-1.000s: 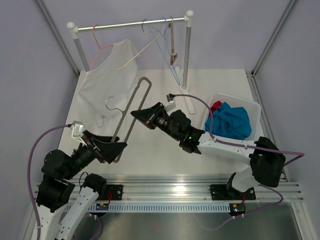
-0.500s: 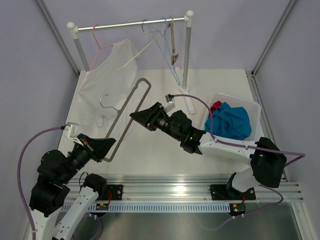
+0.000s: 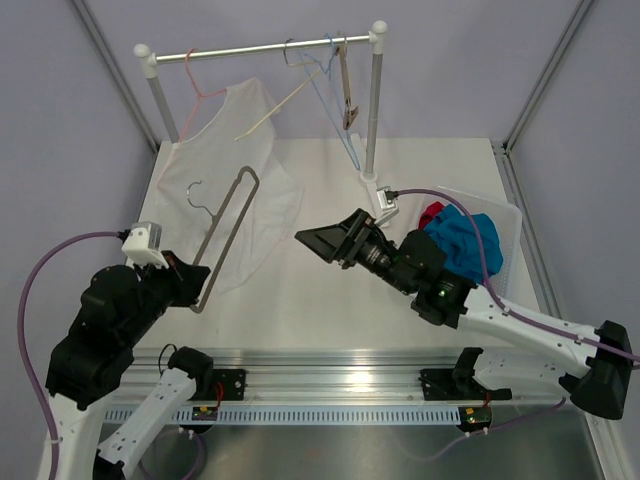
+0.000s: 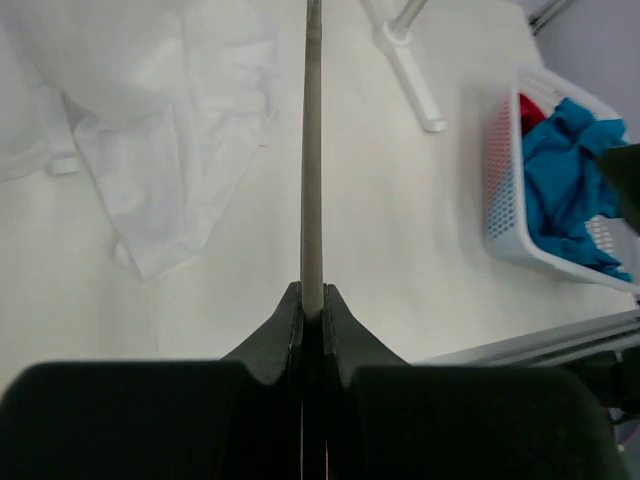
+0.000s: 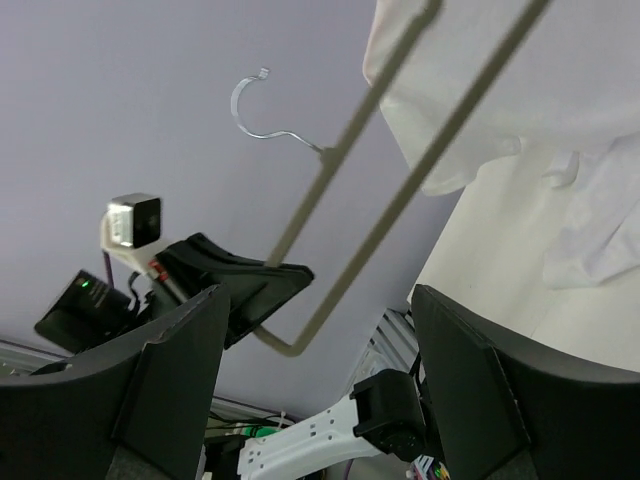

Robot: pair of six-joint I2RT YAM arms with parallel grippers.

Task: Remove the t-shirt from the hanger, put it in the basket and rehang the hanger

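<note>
Left gripper (image 4: 312,296) jaws clamped on the end of the hanger (image 4: 313,150), which looks bare. White t-shirt (image 4: 170,130) lies on counter (image 3: 330,300) beneath. Right gripper (image 3: 308,240) jaws open, empty. Removal looks done.

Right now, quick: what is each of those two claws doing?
Left gripper: closed on the grey metal hanger.
Right gripper: open, holding nothing.

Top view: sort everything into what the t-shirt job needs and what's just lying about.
Job: white t-shirt, grey hanger, left gripper shut on it, open right gripper.
Lying about: rail, spare hangers on it, basket of blue and red clothes.
</note>
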